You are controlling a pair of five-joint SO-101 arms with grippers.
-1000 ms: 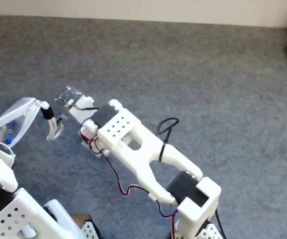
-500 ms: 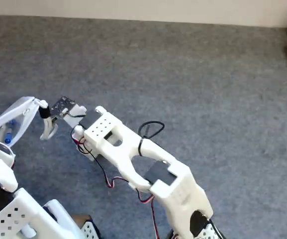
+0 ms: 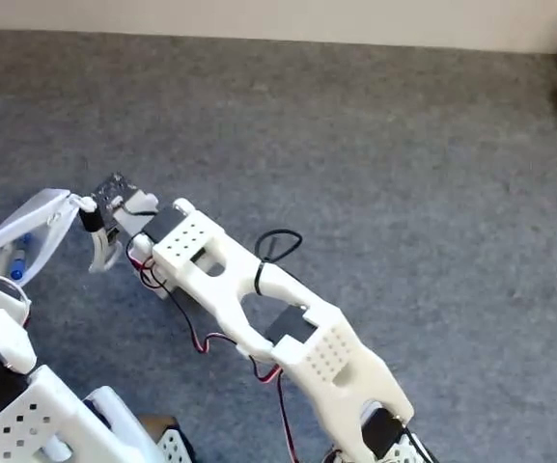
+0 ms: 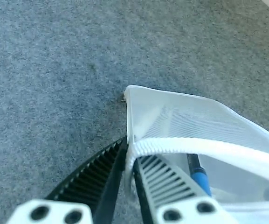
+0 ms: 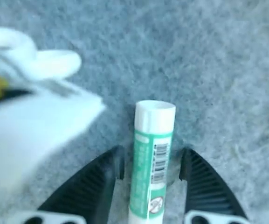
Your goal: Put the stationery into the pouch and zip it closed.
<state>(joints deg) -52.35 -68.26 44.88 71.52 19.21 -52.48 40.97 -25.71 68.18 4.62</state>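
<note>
Far left: a white mesh pouch [image 3: 29, 224] lies on the grey tabletop [image 3: 384, 145], its mouth turned toward the middle. Left jaws are closed on the pouch rim [image 4: 171, 148] near one corner, with the fabric pinched between them. A blue pen [image 4: 198, 176] is already inside, visible through the mesh.

- Pouch handling, as a judgement: light, soft and floppy. It will likely sag or fold unless held by the stiffer zip edge, so the rim grip suits it. The mesh could snag.

Centre-left: a glue stick [image 5: 154, 149] stands between the open right jaws, with its white cap up. The pouch edge is just beside it in the right wrist view. In the high view the right arm [image 3: 259, 289] stretches across toward the pouch mouth.

- Glue stick handling, as a judgement: light, rigid, with a smooth round barrel that probably slides or rolls in a loose pinch. Best held mid-barrel and entered cap first.

Zip is not yet closed, and I cannot tell where the slider is.
</note>
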